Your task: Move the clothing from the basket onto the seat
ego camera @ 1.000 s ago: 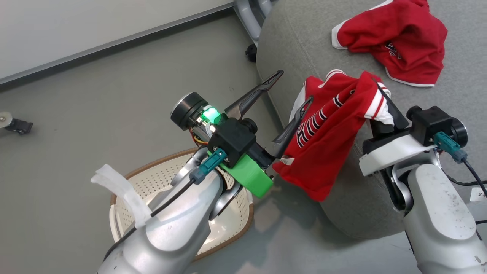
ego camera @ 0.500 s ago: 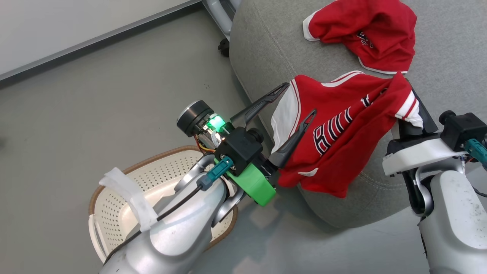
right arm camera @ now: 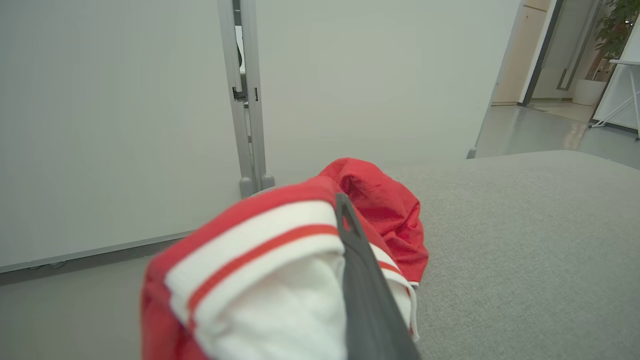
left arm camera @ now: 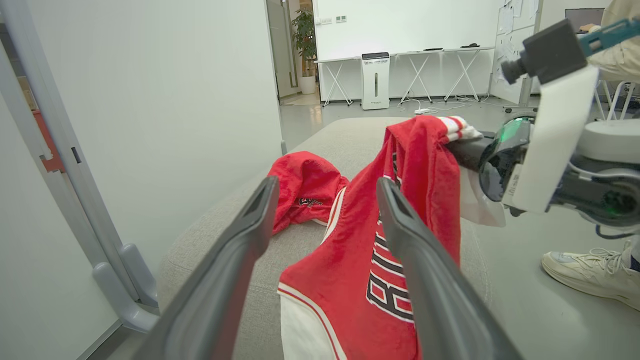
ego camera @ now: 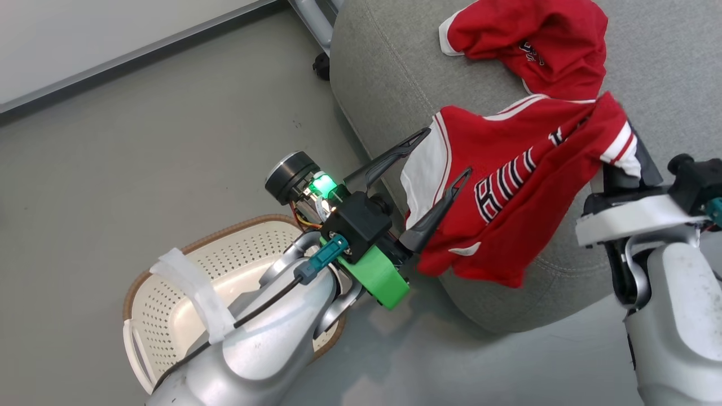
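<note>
The red jersey (ego camera: 507,192) with black-and-white lettering hangs from my right gripper (ego camera: 625,125), which is shut on its striped white-trimmed edge. It drapes over the rounded front corner of the grey seat (ego camera: 383,73). The red shorts (ego camera: 536,45) lie crumpled on the seat just beyond it. My left gripper (ego camera: 447,151) is open beside the jersey's white side panel and holds nothing. The left wrist view looks between my open fingers (left arm camera: 240,250) at the jersey (left arm camera: 370,260) and shorts (left arm camera: 305,185). The cream basket (ego camera: 169,304) stands on the floor under my left forearm.
A grey metal frame leg and a black caster (ego camera: 320,65) stand by the seat's far corner, with a white partition wall (ego camera: 113,34) beyond. A person's pale shoe (left arm camera: 585,270) rests on the floor near the seat. Bare floor spreads to the left.
The head camera has shifted. My right gripper has carried the jersey further over the seat towards the shorts, and the cloth has spread wider. The left gripper stays open beside it.
</note>
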Controlling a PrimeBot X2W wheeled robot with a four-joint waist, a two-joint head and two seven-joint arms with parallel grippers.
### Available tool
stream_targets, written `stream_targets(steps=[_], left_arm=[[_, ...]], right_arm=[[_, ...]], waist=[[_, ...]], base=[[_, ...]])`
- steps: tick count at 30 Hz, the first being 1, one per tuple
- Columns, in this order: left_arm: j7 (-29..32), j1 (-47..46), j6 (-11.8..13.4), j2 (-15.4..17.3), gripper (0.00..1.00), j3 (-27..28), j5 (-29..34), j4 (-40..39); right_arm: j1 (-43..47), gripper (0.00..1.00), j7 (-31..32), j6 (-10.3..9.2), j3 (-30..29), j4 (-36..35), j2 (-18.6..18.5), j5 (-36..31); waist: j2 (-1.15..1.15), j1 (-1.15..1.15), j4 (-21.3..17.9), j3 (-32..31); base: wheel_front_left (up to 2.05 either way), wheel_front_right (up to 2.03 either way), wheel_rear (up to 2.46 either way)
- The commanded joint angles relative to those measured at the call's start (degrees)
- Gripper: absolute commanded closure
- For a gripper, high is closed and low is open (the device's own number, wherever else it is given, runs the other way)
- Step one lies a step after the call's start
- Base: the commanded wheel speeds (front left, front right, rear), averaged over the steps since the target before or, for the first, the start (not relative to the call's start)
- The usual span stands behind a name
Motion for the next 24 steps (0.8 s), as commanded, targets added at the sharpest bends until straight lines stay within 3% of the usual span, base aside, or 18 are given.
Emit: stream_targets(steps=[1,7,13,19,24], left_arm=[[-0.04,-0.87,-0.13,0.69,0.0,0.02,-0.22,0.07],[-0.04,-2.2,-0.13,0.93,0.0,-0.51,0.16,0.12],[-0.04,-4.38,-0.14,1.58,0.0,-1.55,0.53,0.29],[-0.04,-6.82,-0.14,2.4,0.0,-2.01,0.85,0.0],[-0.04,-8.9,-0.14,2.93,0.0,-2.15,1.39,-0.4]], right_arm=[[-1.95,1.0,-0.29,-0.04,-0.54,-0.81,0.0,0.23],[-8.5,1.0,-0.29,-0.04,-2.95,-1.91,0.28,-0.25],[-18.44,1.0,-0.29,-0.04,-6.3,-1.44,-1.67,-0.04],[-29.99,1.0,-0.28,-0.04,-11.34,1.3,-6.45,0.59],[-40.79,1.0,-0.27,-0.04,-14.74,6.12,-13.3,0.91]], waist=[[0.0,0.0,0.42,0.75],[0.0,0.0,1.72,3.99],[0.0,0.0,3.23,9.09],[0.0,0.0,4.74,13.88],[0.0,0.0,5.55,17.37]], base=[[0.0,0.0,0.0],[0.0,0.0,0.0],[0.0,0.0,0.0],[0.0,0.0,0.0],[0.0,0.0,0.0]])
